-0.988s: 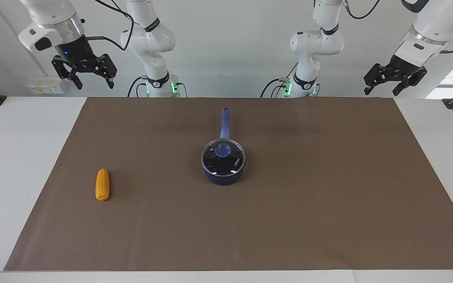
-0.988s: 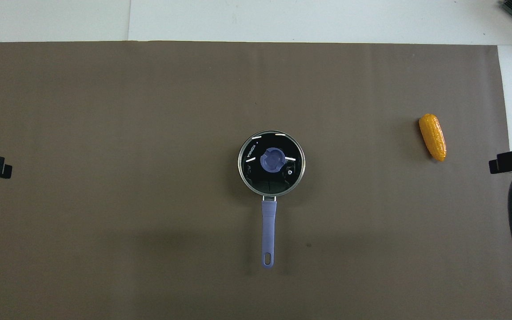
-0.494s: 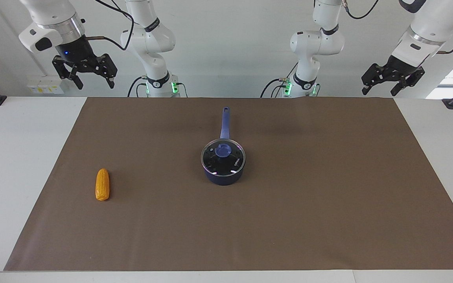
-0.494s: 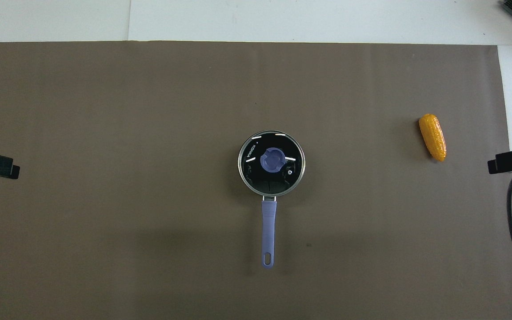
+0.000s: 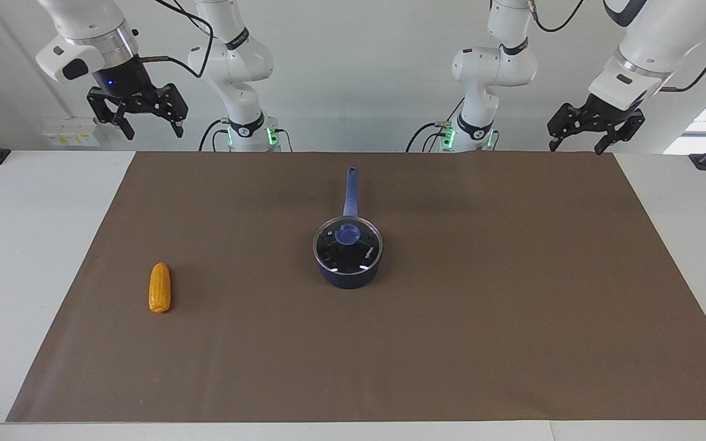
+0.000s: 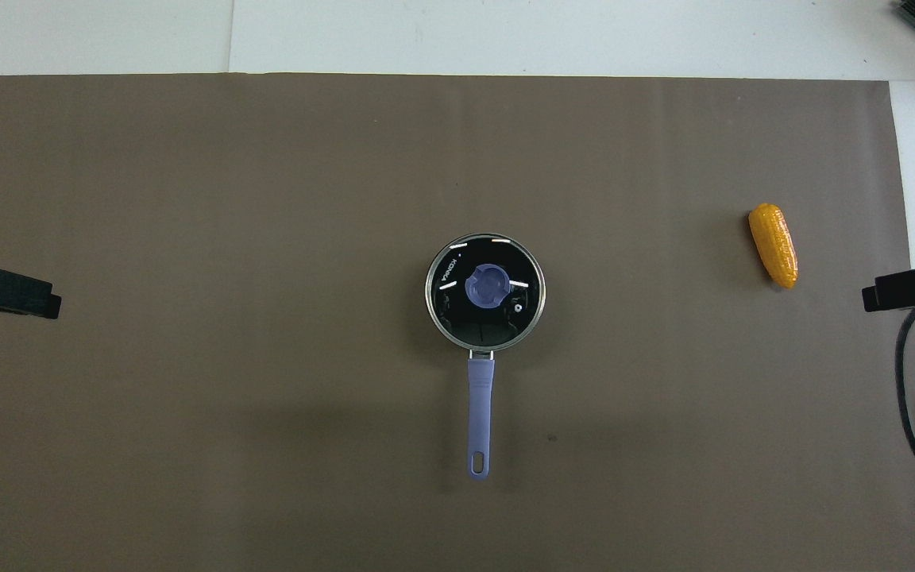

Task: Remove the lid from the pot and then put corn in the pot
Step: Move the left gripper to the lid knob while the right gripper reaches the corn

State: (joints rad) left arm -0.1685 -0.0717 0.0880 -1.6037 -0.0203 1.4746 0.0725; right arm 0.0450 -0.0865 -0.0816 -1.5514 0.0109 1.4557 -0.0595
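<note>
Brown mat (image 5: pixel 451 343), lid (image 6: pixel 485 292) marked "KONKA" on pot (image 5: pixel 348 277), corn (image 5: pixel 159 296) apart, left claw (image 5: pixel 576 142) and right claw (image 5: pixel 151 128) released, raised.

Small dark navy-blue saucepan (image 5: pixel 349 269) mid-mat on a brown rectangular mat (image 5: pixel 482 318) covering the white tabletop (image 5: pixel 28 245), long straight blue handle pointing toward the robots. Round clear glass lid with thin metal rim and blue centre knob (image 5: pixel 347 245) seated on the saucepan. Small yellow-orange bumpy corn cob (image 5: pixel 159 296) lying on the mat toward the right arm's end, well apart from the saucepan. Right end effector (image 5: pixel 148 128) raised over that end's mat edge, fingers spread, empty. Left end effector (image 5: pixel 575 147) raised over the mat's edge at the left arm's end, fingers spread, empty.
</note>
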